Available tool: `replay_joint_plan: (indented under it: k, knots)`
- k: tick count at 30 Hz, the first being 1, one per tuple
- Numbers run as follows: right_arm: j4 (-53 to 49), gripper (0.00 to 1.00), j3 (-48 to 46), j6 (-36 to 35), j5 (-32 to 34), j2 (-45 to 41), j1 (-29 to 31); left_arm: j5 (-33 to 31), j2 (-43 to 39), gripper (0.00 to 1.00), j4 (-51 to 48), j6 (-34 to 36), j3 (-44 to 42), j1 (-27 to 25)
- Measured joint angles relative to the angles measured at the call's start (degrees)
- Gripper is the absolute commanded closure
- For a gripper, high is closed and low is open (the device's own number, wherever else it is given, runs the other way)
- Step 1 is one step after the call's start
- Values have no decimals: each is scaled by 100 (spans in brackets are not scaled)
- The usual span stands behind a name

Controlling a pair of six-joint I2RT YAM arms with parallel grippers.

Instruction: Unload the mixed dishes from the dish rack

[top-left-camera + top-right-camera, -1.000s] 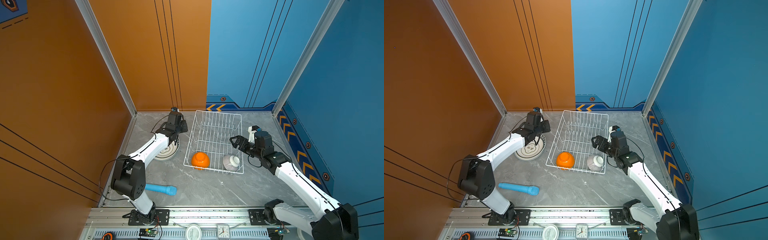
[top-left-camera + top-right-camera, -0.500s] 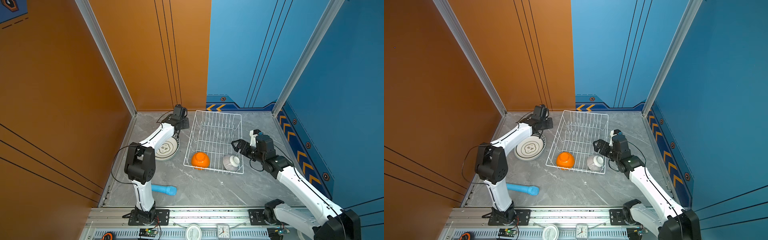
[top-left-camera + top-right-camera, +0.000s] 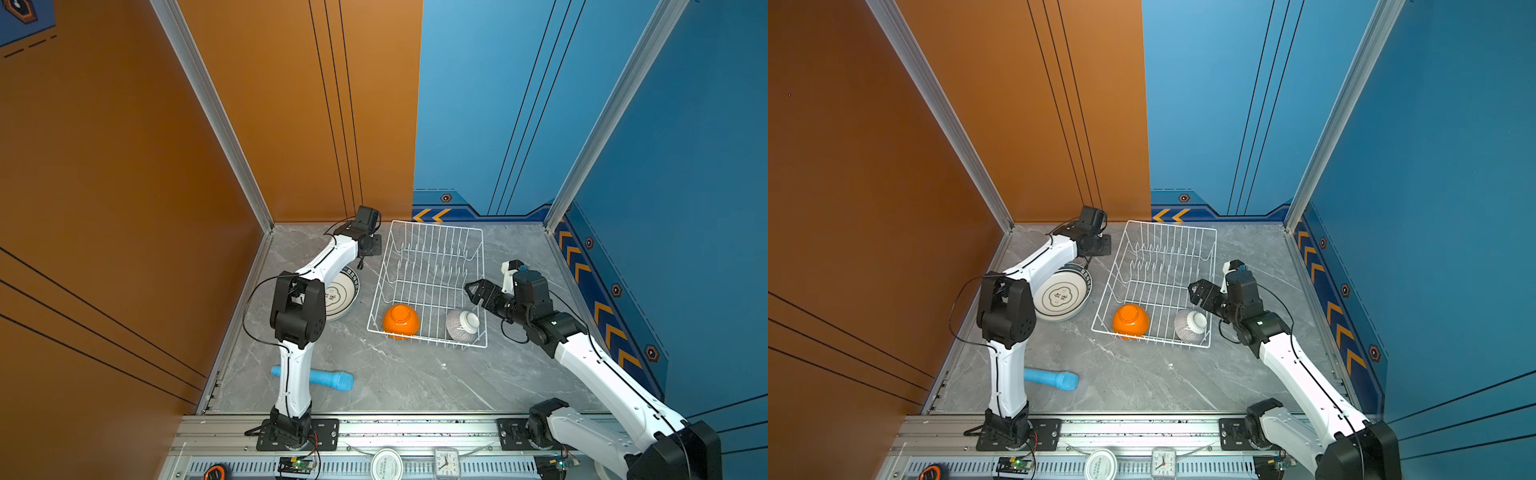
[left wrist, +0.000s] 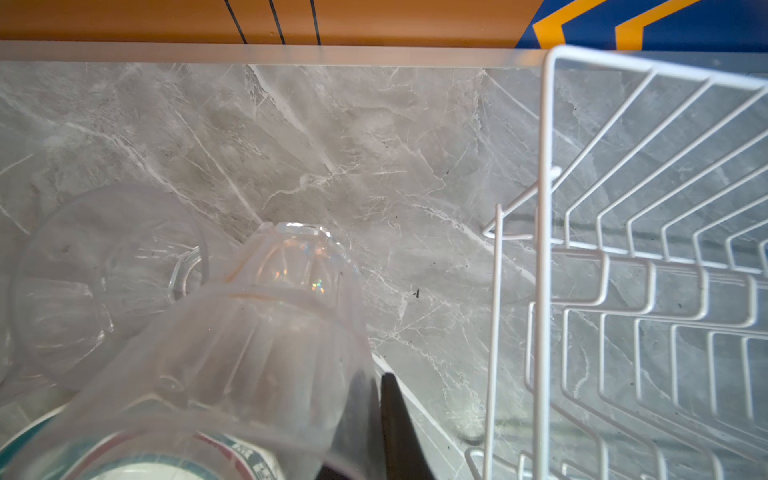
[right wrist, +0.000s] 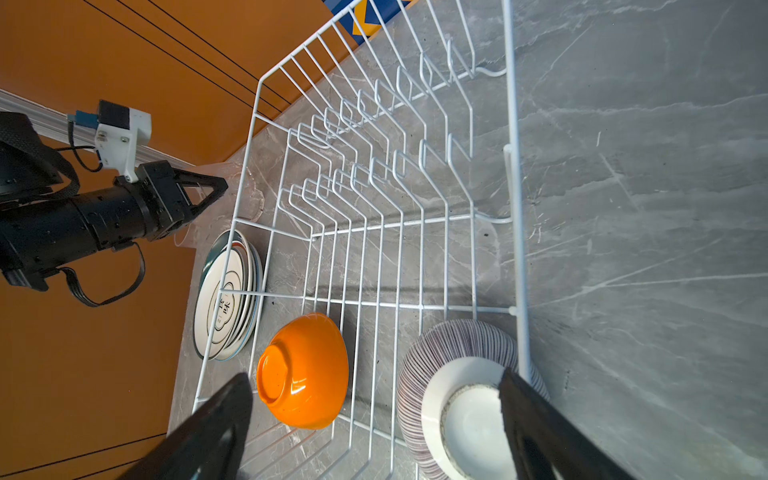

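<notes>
Counting the dishes gives two bowls, one stack of plates and at least two tumblers. Both bowls sit upside down inside the rack (image 3: pixel 432 272): the orange bowl (image 3: pixel 400 321) in its 7 o'clock corner, the striped bowl (image 3: pixel 462 326) in its 5 o'clock corner. The plates (image 3: pixel 1061 295) lie flat on the table (image 3: pixel 415 374) at the rack's 9 o'clock, partly under the left arm, their rims too tightly packed to count. At the rack's 11 o'clock, the left gripper (image 5: pixel 220 185) is pinched together on the wall of a tumbler (image 4: pixel 266 332), held tilted. A second tumbler (image 4: pixel 108 266) is on the table beside it, and overlapping clear glass there makes a third impossible to confirm. In both top views the tumblers barely show. The right gripper (image 3: pixel 470 291) hangs at 4 o'clock over the rack's rim, jaws spread wide, holding nothing. No finger touches the striped bowl's foot. One blue cylinder (image 3: pixel 328 378) lies well apart at 7 o'clock, crossed by the left arm. The rack is thin white wire, the orange bowl glossy, the striped bowl fine-lined with a white foot, the tumblers fluted, the table grey marble.
</notes>
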Motion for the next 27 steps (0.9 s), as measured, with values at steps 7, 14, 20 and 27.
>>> replay_joint_plan:
  k: [7,14,20,27]
  knots:
    - [-4,7,0,0,0,0,-4,118,264,100,-251,66,190,24]
    - [-4,7,-2,0,-2,63,-15,192,450,91,-439,109,404,35]
    - [-4,7,0,0,-2,160,-33,236,457,67,-492,179,553,42]
    - [-4,7,-2,2,-2,164,-37,286,457,46,-518,208,597,79]
